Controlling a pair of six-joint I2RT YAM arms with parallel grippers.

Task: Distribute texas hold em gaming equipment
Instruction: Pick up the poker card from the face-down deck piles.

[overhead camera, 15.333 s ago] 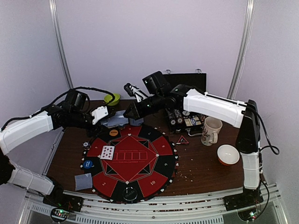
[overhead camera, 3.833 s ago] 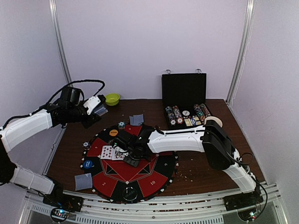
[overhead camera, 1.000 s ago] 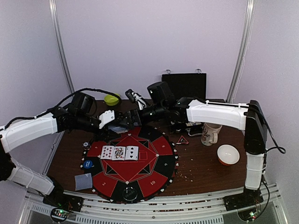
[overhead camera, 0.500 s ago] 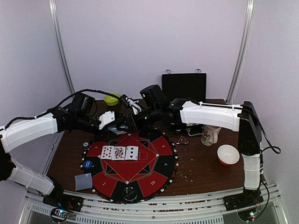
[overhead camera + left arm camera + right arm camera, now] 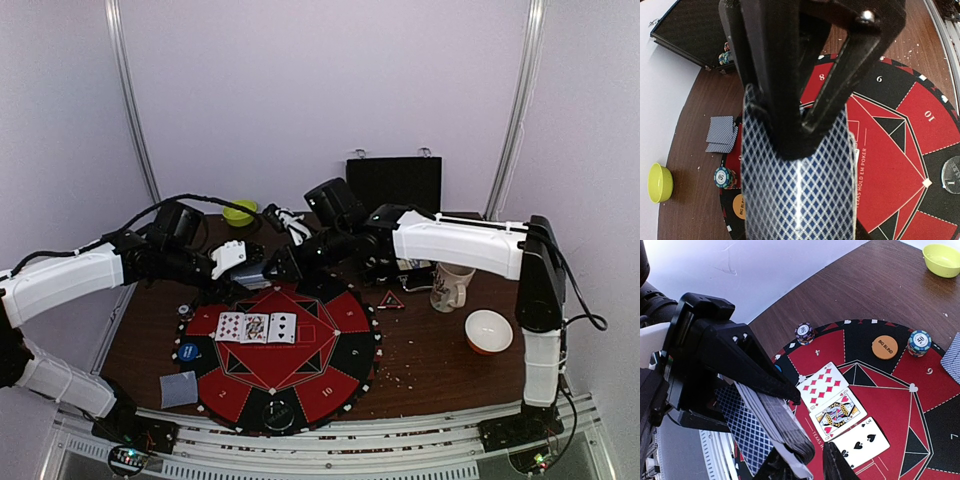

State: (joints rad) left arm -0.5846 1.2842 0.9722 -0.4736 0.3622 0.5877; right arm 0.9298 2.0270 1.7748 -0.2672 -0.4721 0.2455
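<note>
My left gripper (image 5: 240, 266) is shut on a deck of blue-backed playing cards (image 5: 797, 190), held above the far left edge of the round red-black poker mat (image 5: 300, 370). My right gripper (image 5: 807, 462) straddles the deck's (image 5: 785, 432) free end with its fingers apart. A thin gap shows beside one finger (image 5: 835, 462). The ten of diamonds (image 5: 822, 385), queen of hearts (image 5: 837, 415) and three of spades (image 5: 862, 440) lie face up in a row on the mat. An orange big-blind disc (image 5: 884, 346) and two chip stacks (image 5: 919, 342) sit near the mat's rim.
A face-down pair of cards (image 5: 721, 134) lies beyond the mat and another card (image 5: 180, 388) by its near left edge. A red-black triangle (image 5: 390, 299), white mug (image 5: 452, 287) and orange bowl (image 5: 488, 332) stand on the right. A green bowl (image 5: 239, 212) is at the back, the black chip case (image 5: 395, 185) behind the right arm.
My right gripper has slid left up to the deck's end and its jaws have narrowed around it. The left arm and the three face-up cards have stayed put.
</note>
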